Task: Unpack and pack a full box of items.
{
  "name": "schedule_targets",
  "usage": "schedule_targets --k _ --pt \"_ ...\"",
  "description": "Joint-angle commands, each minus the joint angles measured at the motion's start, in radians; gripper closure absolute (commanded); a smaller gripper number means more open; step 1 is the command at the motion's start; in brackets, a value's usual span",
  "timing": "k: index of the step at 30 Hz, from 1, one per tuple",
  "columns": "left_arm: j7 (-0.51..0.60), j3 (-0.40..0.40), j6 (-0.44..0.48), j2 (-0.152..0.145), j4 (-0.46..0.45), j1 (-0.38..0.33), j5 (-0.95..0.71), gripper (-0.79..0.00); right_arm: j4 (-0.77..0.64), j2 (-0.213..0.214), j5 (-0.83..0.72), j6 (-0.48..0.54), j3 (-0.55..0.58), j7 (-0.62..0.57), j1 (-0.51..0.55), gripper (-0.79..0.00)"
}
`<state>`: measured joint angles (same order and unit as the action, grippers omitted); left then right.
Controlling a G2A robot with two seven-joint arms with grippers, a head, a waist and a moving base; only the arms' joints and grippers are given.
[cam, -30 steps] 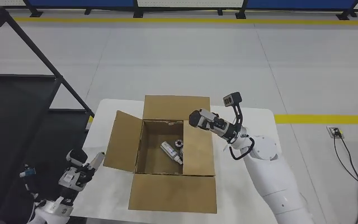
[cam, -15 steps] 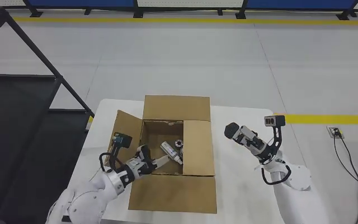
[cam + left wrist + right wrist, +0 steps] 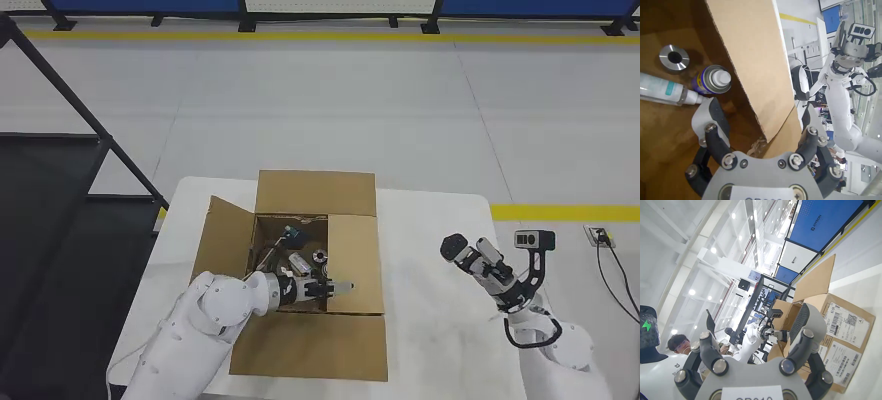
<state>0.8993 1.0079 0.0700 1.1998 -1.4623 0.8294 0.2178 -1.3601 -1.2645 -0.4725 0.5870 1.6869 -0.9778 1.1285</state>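
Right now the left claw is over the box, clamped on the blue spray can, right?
No. The left claw is over the box but open and empty; the blue spray can sits outside its grip, as the left wrist view shows.

The white tube (image 3: 659,89) runs off the edge of the left wrist view, so its back end is cut off, and the blue spray can (image 3: 712,79) just beside it shows its top while its bottom end is out of sight. The brown flap (image 3: 753,56) of the box (image 3: 310,345) stands between the fingers (image 3: 715,113) of the left end effector (image 3: 761,106) and hides the box floor behind it. From above, the things inside the box are small but can be told apart, and in the right wrist view one finger (image 3: 802,321) of the right end effector (image 3: 757,313) covers part of the box's open top.
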Motion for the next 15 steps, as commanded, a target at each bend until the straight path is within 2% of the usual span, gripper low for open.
schedule_targets --k 1,7,15 --pt "-0.012 -0.013 0.013 0.006 0.017 -0.015 -0.017 -0.785 0.004 0.003 -0.001 -0.004 -0.001 0.000 -0.004 -0.785" --pt "-0.045 -0.007 0.066 0.007 -0.011 -0.013 -0.024 -0.785 0.028 0.010 -0.014 -0.015 -0.009 -0.001 -0.028 -0.785" --pt "-0.073 0.025 0.112 -0.004 -0.158 0.050 -0.022 -0.785 0.055 0.016 -0.079 -0.003 -0.018 -0.006 -0.048 -0.785"
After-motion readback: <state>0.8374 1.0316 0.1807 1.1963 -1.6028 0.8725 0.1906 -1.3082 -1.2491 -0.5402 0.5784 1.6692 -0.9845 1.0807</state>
